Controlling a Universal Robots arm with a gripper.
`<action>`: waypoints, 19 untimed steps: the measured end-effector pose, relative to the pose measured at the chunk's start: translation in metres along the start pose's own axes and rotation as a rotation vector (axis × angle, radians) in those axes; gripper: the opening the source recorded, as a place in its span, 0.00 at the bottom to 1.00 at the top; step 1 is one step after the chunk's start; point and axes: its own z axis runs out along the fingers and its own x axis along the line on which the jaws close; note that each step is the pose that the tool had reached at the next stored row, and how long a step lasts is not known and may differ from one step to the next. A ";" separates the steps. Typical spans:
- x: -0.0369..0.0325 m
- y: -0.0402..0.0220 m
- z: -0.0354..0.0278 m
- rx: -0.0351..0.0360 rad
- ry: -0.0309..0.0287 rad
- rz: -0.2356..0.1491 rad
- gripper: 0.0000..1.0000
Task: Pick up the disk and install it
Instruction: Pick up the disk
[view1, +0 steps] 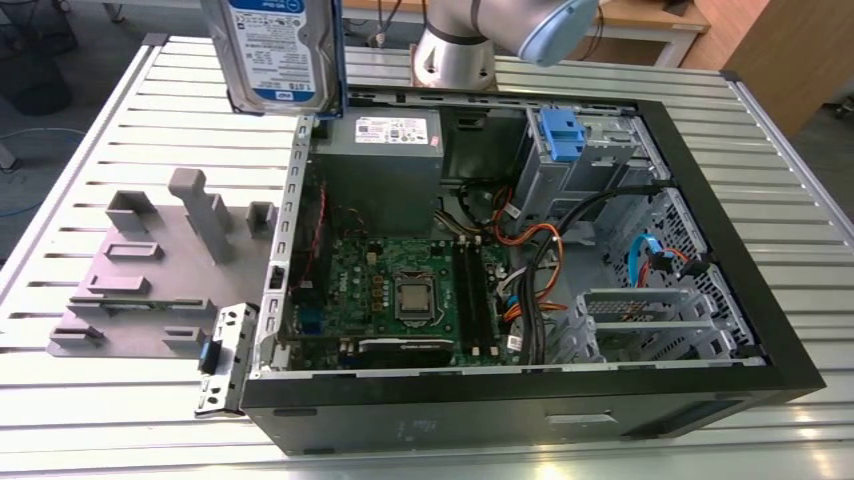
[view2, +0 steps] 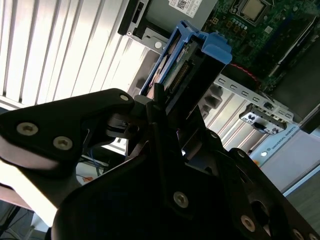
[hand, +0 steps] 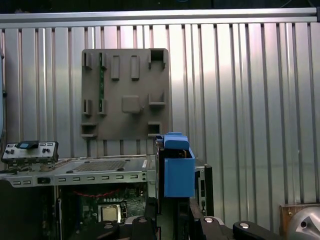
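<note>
The gripper (view2: 167, 112) had its fingers closed tight on the disk (view1: 278, 55), gripping it by one end. The drive hung upright in mid-air, clear of the slatted table (view1: 94, 150), above the open computer case (view1: 534, 410) at its far corner on the exterior view's left.

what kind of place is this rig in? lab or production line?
Probably a robotics lab bench, not a line: a slatted metal table, one open desktop computer case lying on it, a grey fixture plate beside it, and the disk held aloft.
</note>
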 end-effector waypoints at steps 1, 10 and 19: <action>-0.0001 -0.0018 0.0000 0.0000 0.0000 0.000 0.35; -0.0008 -0.0156 -0.0001 0.0000 -0.0001 0.000 0.35; -0.0012 -0.0234 -0.0002 0.0000 0.0000 0.000 0.35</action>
